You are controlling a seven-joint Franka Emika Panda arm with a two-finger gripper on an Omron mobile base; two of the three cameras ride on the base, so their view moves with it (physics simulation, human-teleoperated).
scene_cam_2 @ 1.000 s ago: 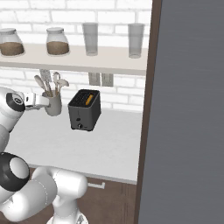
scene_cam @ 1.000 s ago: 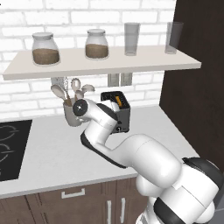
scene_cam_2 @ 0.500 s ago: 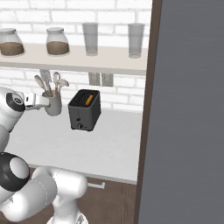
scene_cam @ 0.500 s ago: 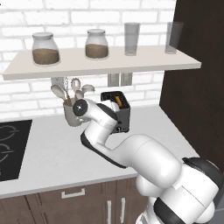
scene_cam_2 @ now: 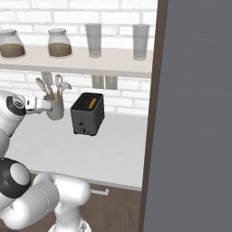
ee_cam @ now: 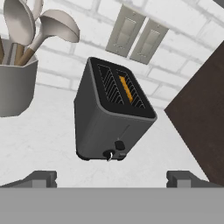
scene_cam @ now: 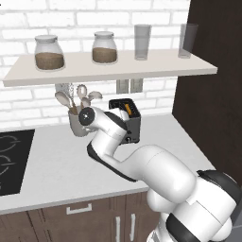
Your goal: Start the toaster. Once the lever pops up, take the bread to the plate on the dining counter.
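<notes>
White brick wall behind, pale worktop (scene_cam_2: 113,149) below, dark tall cabinet (scene_cam_2: 195,113) at 3 o'clock. Gripper (ee_cam: 111,177) hovering with finger tips wide apart, clamped on nothing, aimed at the narrow front of the toaster (ee_cam: 109,118), near but apart from it. Toaster dark grey, standing upright on the worktop, lever and small knob low on its front; bread (ee_cam: 126,87) seated in the slot at 3 o'clock, just an orange edge showing. Grey utensil cup (ee_cam: 15,85) with spoons and a ladle at 9 o'clock of the toaster. Twin wall switches (ee_cam: 136,36) at 12 o'clock. Shelf (scene_cam: 111,69) above carrying two jars (scene_cam: 49,52) and two tumblers (scene_cam: 142,41). Black hob (scene_cam: 12,158) at far 9 o'clock. No brand, label or writing readable anywhere.
</notes>
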